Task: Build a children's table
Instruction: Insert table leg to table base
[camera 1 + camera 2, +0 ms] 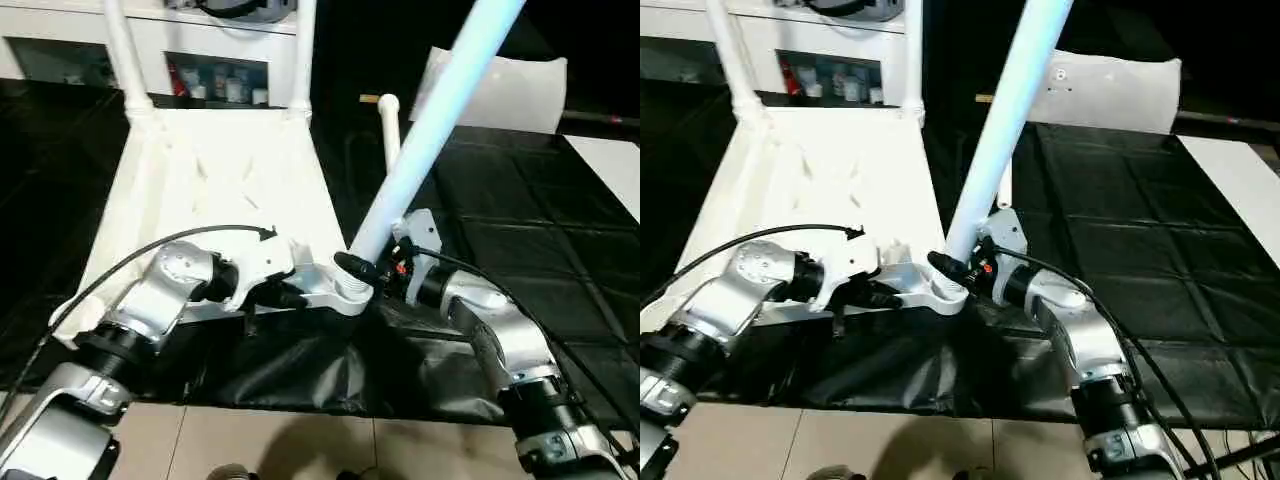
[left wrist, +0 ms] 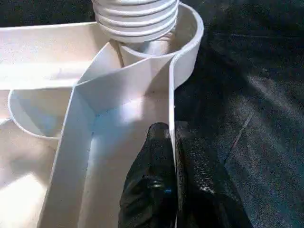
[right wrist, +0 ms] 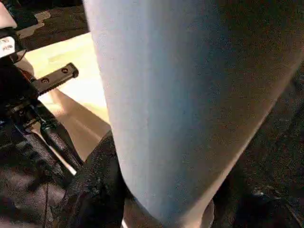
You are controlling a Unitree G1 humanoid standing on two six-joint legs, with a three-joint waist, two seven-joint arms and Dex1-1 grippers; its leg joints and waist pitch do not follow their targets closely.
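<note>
The white tabletop point(image 1: 230, 170) lies underside up on a black mat, with two legs point(image 1: 125, 50) point(image 1: 303, 50) standing in its far corner sockets. A third leg point(image 1: 430, 120) leans up and to the right. Its threaded end point(image 2: 135, 16) sits in the near right corner socket point(image 2: 185, 42). My right gripper point(image 1: 375, 265) is shut on this leg just above the socket, one black finger point(image 3: 99, 180) on each side. My left gripper point(image 2: 172, 137) is shut on the tabletop's thin rim wall just short of that socket. A fourth leg point(image 1: 390, 135) lies on the mat behind.
A white cabinet point(image 1: 200, 40) with dark compartments stands behind the tabletop. A white pillow-like slab point(image 1: 510, 90) lies at the back right, and a white panel point(image 1: 610, 170) at the right edge. The black mat point(image 1: 520, 230) stretches to the right; pale floor tiles point(image 1: 250, 440) show in front.
</note>
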